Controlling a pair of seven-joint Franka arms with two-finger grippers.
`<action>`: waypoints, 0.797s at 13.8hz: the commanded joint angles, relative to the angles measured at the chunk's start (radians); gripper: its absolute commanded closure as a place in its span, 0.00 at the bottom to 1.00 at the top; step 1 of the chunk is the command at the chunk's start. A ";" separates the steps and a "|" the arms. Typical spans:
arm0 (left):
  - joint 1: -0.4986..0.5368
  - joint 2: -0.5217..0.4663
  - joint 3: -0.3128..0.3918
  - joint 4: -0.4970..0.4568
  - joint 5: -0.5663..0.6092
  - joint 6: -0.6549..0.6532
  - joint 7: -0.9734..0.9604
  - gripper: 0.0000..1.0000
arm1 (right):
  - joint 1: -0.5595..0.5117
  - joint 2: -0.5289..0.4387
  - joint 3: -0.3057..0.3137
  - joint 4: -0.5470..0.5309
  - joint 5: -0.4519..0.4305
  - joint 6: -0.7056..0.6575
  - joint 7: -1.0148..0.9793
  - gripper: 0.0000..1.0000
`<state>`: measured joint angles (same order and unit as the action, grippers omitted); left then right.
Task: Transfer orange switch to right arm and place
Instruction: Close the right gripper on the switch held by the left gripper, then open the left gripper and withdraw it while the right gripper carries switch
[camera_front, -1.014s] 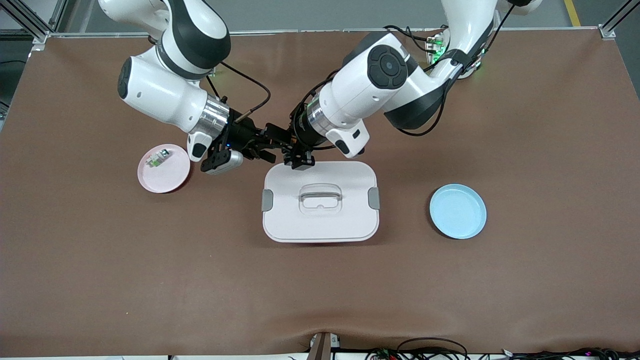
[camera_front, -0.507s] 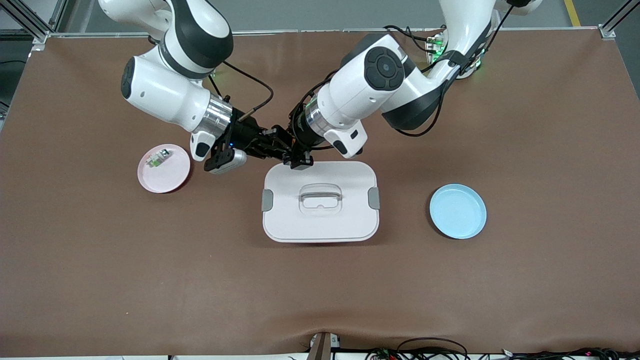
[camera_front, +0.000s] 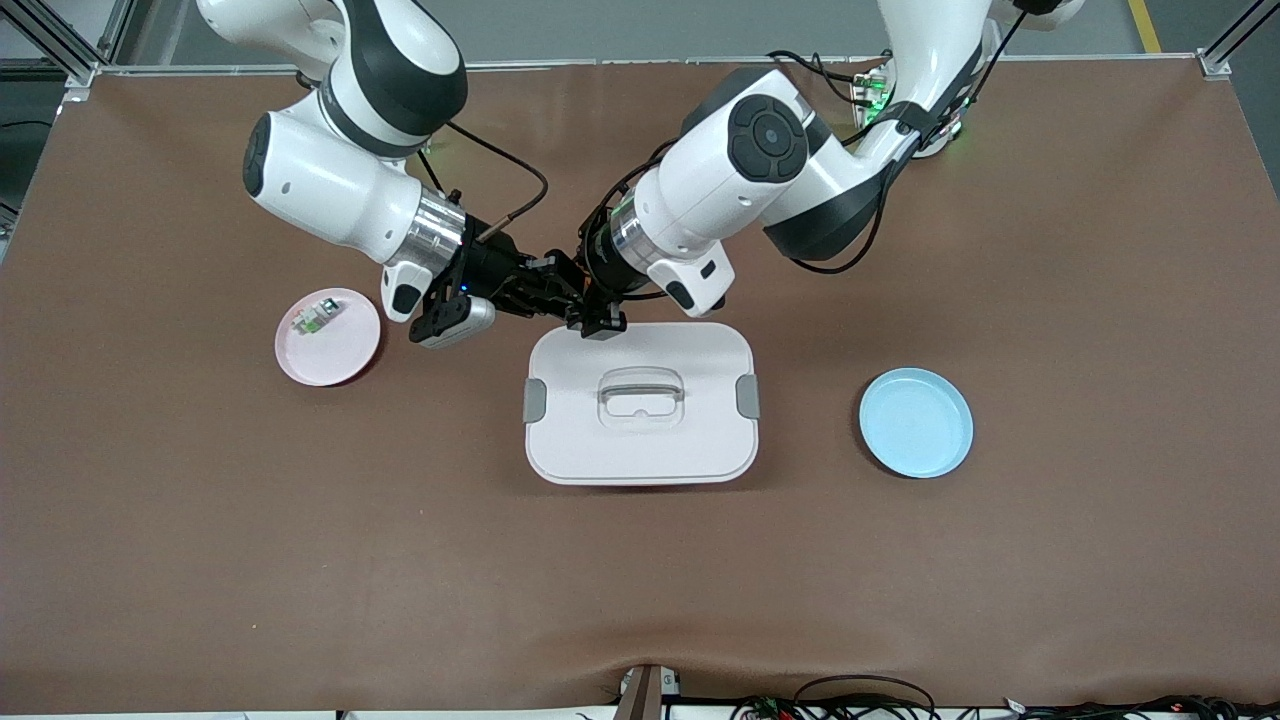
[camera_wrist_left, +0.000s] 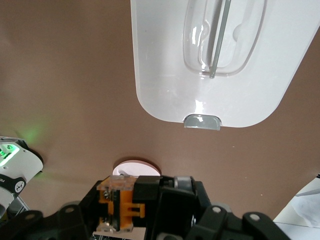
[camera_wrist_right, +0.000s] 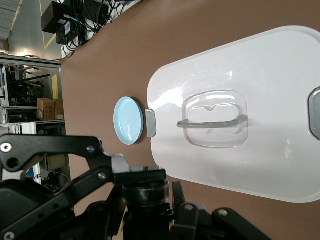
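A: Orange switch (camera_wrist_left: 120, 205), tiny black push-button part with orange cap and orange marks, sits up in the air between the two grippers, over the brown table mat (camera_front: 200, 520) just beside the edge of the white rectangular lidded container (camera_front: 640, 402) that lies farthest from the front camera.

B: Who has it?

A: Left gripper (camera_front: 578, 300) is letting go of it; the left wrist view shows its black fingers (camera_wrist_left: 165, 195) against the part. Right gripper (camera_front: 535, 290) meets it tip to tip, and the right wrist view shows a black cylinder (camera_wrist_right: 145, 192) sitting between that gripper's fingers (camera_wrist_right: 187, 212), but I cannot tell if they press it.

B: Any writing, brands, labels?

A: None readable anywhere. Small blue light on the right gripper, green lights by the left arm's base.

B: Change from earlier?

A: Barely any. A second ago the grippers stood slightly apart and the right one sat a bit lower; half a second ago they had already closed in, and now they match that pose almost exactly. Nothing on the table has moved.

B: Rest of the table?

A: Pink round plate (camera_front: 340, 355) toward the right arm's end, holding a small clear-and-green part (camera_front: 312, 318). Light blue round plate (camera_front: 916, 422) toward the left arm's end. Container has a grey handle (camera_front: 640, 390) and grey clips at both ends.
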<state>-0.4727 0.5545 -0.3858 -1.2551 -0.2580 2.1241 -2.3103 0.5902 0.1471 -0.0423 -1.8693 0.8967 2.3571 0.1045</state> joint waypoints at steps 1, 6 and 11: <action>0.006 -0.011 0.010 0.022 -0.003 -0.006 0.014 0.00 | 0.016 0.014 -0.010 0.009 0.011 -0.002 0.014 1.00; 0.081 -0.031 0.011 0.022 0.009 -0.073 0.101 0.00 | 0.005 0.012 -0.011 0.016 -0.196 -0.013 -0.109 1.00; 0.202 -0.090 0.011 0.022 0.103 -0.297 0.436 0.00 | -0.085 0.008 -0.024 0.039 -0.353 -0.211 -0.435 1.00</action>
<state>-0.3119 0.5074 -0.3763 -1.2284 -0.1780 1.9099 -1.9987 0.5579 0.1626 -0.0676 -1.8446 0.5881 2.2175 -0.1958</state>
